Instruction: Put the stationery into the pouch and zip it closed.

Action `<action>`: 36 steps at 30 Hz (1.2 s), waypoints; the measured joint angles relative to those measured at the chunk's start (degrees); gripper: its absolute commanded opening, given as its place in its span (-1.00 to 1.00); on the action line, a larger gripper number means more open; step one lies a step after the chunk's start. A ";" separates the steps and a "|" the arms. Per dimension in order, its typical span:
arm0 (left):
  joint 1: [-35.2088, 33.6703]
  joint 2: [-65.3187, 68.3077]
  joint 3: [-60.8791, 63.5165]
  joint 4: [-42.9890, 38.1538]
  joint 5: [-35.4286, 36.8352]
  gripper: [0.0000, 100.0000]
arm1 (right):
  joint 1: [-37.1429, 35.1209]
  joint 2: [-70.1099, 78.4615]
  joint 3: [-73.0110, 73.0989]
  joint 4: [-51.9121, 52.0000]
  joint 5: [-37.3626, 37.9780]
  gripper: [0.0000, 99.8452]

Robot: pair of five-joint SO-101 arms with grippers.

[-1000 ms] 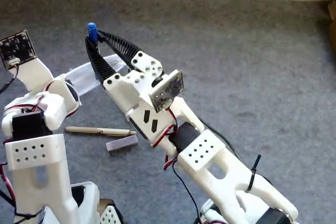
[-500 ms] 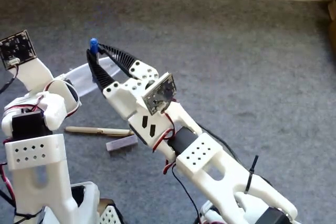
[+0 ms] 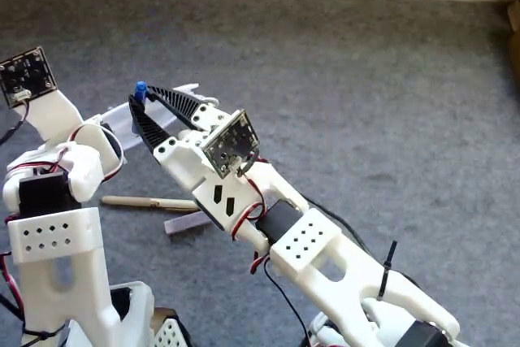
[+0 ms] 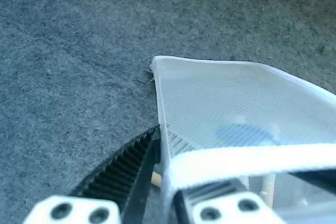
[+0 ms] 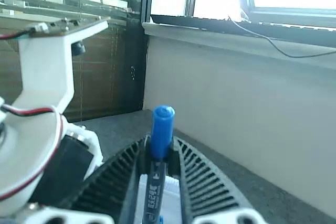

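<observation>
Right gripper (image 5: 159, 149) (image 3: 143, 103) is clenching a blue pen (image 5: 160, 129) (image 3: 140, 89) (image 4: 244, 134), black ribbed fingers (image 5: 202, 187) pressing on both sides of the barrel, capped end sticking out past the fingertips, rest of the barrel hanging down below the fingertips. In the high view the pen's cap is sitting right at the edge of the pouch (image 3: 120, 116) (image 4: 231, 98), just above it; cannot tell if it is touching. Left gripper (image 4: 165, 148) is grasping the pouch, pinching its side edge by the white rim band, one ribbed finger (image 4: 123, 163) lying outside the mesh, the other showing behind it. The pouch is a see-through white mesh, spreading out from the left gripper with its far corner over the grey carpet (image 3: 366, 79); the blue pen is showing through the mesh as a soft blue patch. The left arm (image 3: 57, 201) is standing at the left of the high view with its wrist bent toward the pouch, the right arm (image 3: 325, 258) is stretching diagonally from the lower right up to the pouch. A wooden pen (image 3: 154, 201) is lying flat on the carpet between the two arms, well apart from the pouch. A small grey eraser (image 3: 188, 223) is lying just beside it, partly tucked under the right arm. A pale wall is running along the far edge of the carpet.
</observation>
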 measured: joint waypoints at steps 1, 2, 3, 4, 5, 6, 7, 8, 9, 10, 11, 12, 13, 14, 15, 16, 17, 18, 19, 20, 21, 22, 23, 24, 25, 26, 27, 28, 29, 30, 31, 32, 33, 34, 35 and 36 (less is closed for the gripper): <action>0.00 0.00 0.00 0.00 0.00 -0.99 | 0.00 0.00 0.00 0.79 0.00 -0.98; 0.00 0.00 0.00 0.00 0.00 -0.99 | 0.00 0.00 0.00 1.76 0.00 -0.97; 0.00 0.00 0.00 0.00 0.00 -0.99 | 0.00 0.00 0.00 2.73 0.00 -0.93; 0.00 0.00 0.00 0.00 0.00 -0.99 | 0.00 0.00 0.00 3.87 0.00 -0.88; 0.00 0.00 0.00 0.00 0.00 -0.99 | 0.00 0.00 0.00 5.01 0.00 -0.82; 0.00 0.00 0.00 0.00 0.00 -0.99 | 0.00 0.00 0.00 6.15 0.00 -0.78; 0.00 0.00 0.00 0.00 0.00 -0.99 | 0.00 0.00 0.00 7.30 0.00 -0.74; 0.00 0.00 0.00 0.00 0.00 -0.99 | 0.00 0.00 0.00 8.26 0.00 -0.72; 0.00 0.00 0.00 0.00 0.00 -0.99 | 0.00 0.00 0.00 9.14 0.00 -0.72; 0.00 0.00 0.00 0.00 0.00 -0.99 | -0.09 0.00 0.00 9.76 0.00 -0.72; 0.00 0.00 0.00 0.00 0.00 -0.99 | -0.09 0.00 0.00 10.37 0.00 -0.72; 0.09 0.00 0.00 0.00 0.00 -0.99 | -0.09 0.00 0.00 10.81 0.09 -0.71; 0.09 0.00 0.00 0.00 0.00 -0.99 | -0.09 0.00 0.00 11.43 0.09 -0.71; 0.09 0.00 0.00 0.00 0.00 -0.99 | -0.09 0.00 0.00 11.96 0.18 -0.71; 0.18 0.00 0.00 0.00 0.00 -0.99 | -0.09 -0.09 0.00 12.48 0.18 -0.71; 0.18 0.00 0.00 0.00 0.00 -0.99 | -0.09 -0.09 0.00 13.01 0.18 -0.71; 0.18 0.00 0.00 0.00 0.00 -0.99 | -0.09 -0.09 0.00 13.45 0.18 -0.71; 0.18 0.00 0.00 0.00 0.00 -0.99 | -0.09 -0.09 0.00 13.54 0.18 -0.71; 0.18 0.00 0.00 0.00 0.00 -0.99 | -0.09 -0.18 0.00 13.80 0.18 -0.71; 0.18 0.00 0.00 0.00 0.00 -0.99 | -0.09 -0.44 0.00 13.89 0.18 -0.71; 0.18 0.00 0.00 0.00 0.00 -0.99 | -0.09 -0.88 0.00 13.98 0.18 -0.71; 0.18 0.00 0.00 0.00 0.00 -0.99 | -0.09 -1.58 0.00 14.59 0.18 -0.71; 0.18 0.00 0.00 0.00 0.00 -0.99 | -0.09 -2.64 0.00 15.74 0.09 -0.71; 0.18 0.00 0.00 0.00 0.00 -0.99 | -0.09 -3.87 0.00 17.93 0.09 -0.71; 0.18 0.00 0.00 0.00 0.00 -0.99 | -0.09 -5.54 0.00 20.40 0.09 -0.71; 0.09 0.00 0.00 0.00 0.00 -0.99 | -0.09 -7.21 0.00 23.47 0.09 -0.71; -0.18 0.00 0.00 0.00 0.00 -0.99 | -0.09 -8.97 0.00 26.55 0.09 -0.71; -0.53 0.00 0.00 0.00 0.00 -0.99 | 0.00 -10.81 0.00 29.63 0.09 -0.71; -0.97 0.00 0.00 0.00 0.00 -0.99 | 0.09 -12.31 0.00 32.26 0.09 -0.71; -1.14 0.00 0.00 0.00 0.00 -0.99 | 0.26 -13.71 -0.09 34.46 0.09 -0.71; -1.41 0.00 0.00 0.00 0.00 -0.99 | 0.35 -14.95 -0.26 36.57 0.09 -0.71; -1.49 0.00 0.00 0.00 0.00 -0.99 | 0.53 -15.74 -0.44 38.51 0.09 -0.71; -1.49 0.00 0.00 0.00 0.00 -0.99 | 0.88 -16.35 -0.70 40.35 0.09 -0.71; -1.49 0.00 0.00 0.00 0.00 -0.99 | 1.41 -16.62 -1.14 42.02 0.09 -0.71; -1.49 0.00 0.00 0.00 0.00 -0.99 | 1.93 -16.62 -1.41 43.52 0.00 -0.71; -1.93 0.00 0.00 0.00 0.00 -0.99 | 2.73 -16.88 -1.49 44.84 -0.62 -0.71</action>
